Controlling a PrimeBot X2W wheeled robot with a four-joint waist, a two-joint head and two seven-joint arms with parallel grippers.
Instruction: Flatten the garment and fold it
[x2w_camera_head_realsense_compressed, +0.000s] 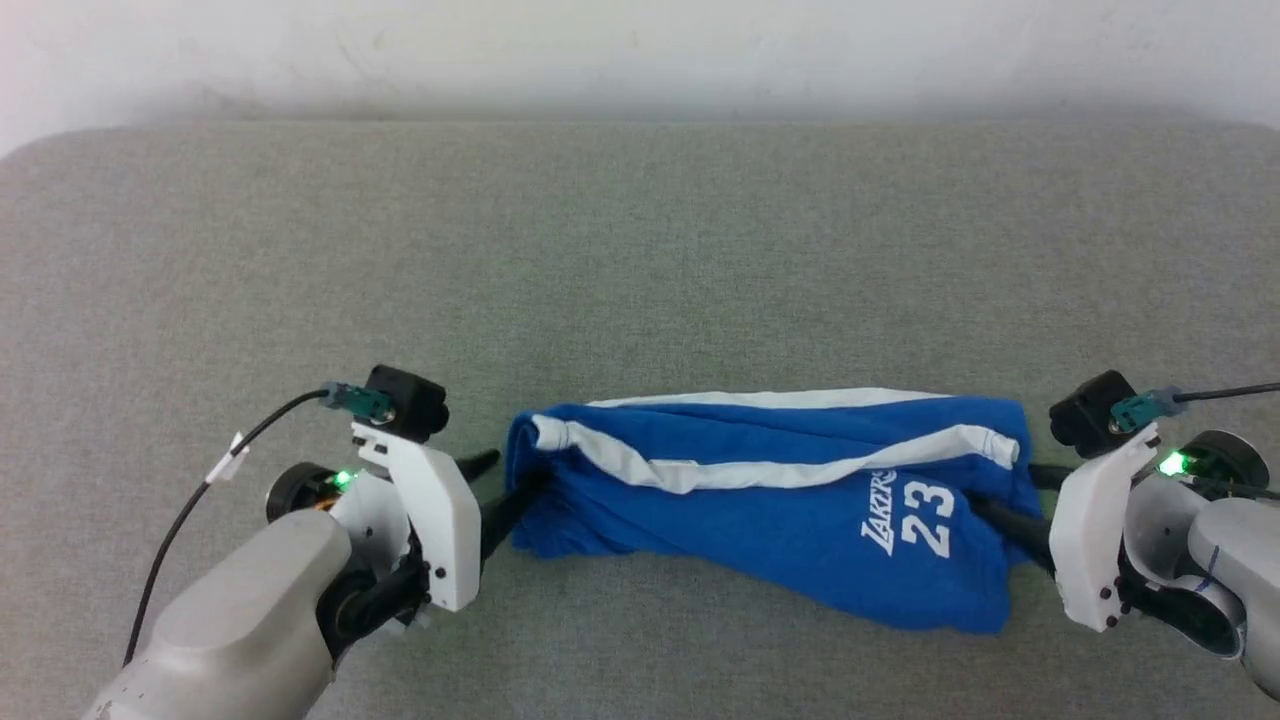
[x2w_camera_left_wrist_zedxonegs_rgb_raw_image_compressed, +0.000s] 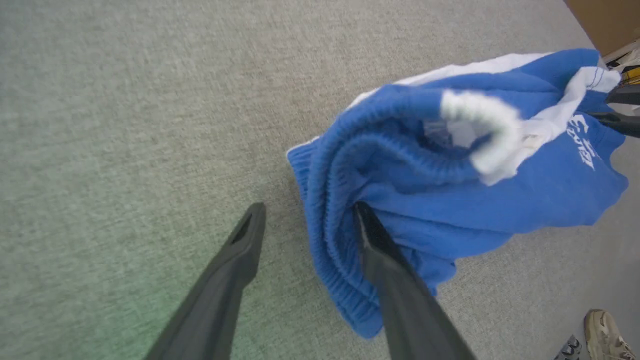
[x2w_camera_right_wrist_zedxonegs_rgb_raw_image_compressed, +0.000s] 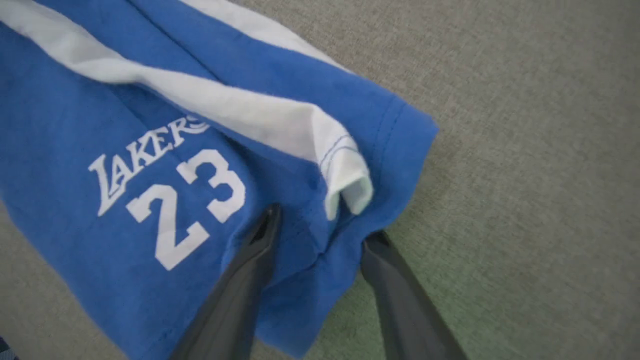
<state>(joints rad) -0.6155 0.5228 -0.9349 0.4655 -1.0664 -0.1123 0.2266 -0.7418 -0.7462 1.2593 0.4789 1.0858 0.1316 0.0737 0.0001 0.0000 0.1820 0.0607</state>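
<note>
Left gripper (x2w_camera_left_wrist_zedxonegs_rgb_raw_image_compressed: 308, 210), right gripper (x2w_camera_right_wrist_zedxonegs_rgb_raw_image_compressed: 324, 224), fingers of both apart, at two ends of one garment (x2w_camera_head_realsense_compressed: 760, 500).

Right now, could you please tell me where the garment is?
In the head view the garment lies bunched on the grey mat, low and centre, between the left gripper and the right gripper.

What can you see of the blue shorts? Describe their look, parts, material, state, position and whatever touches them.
The shorts are bright blue, soft knit-looking cloth with white trim bands, a ribbed elastic waistband and white LAKERS 23 print. They lie crumpled and folded over themselves, not flat, stretched sideways on the grey fabric surface. The left gripper is open astride the waistband end, one finger tucked into the cloth; the right gripper is open astride the leg-hem end.
</note>
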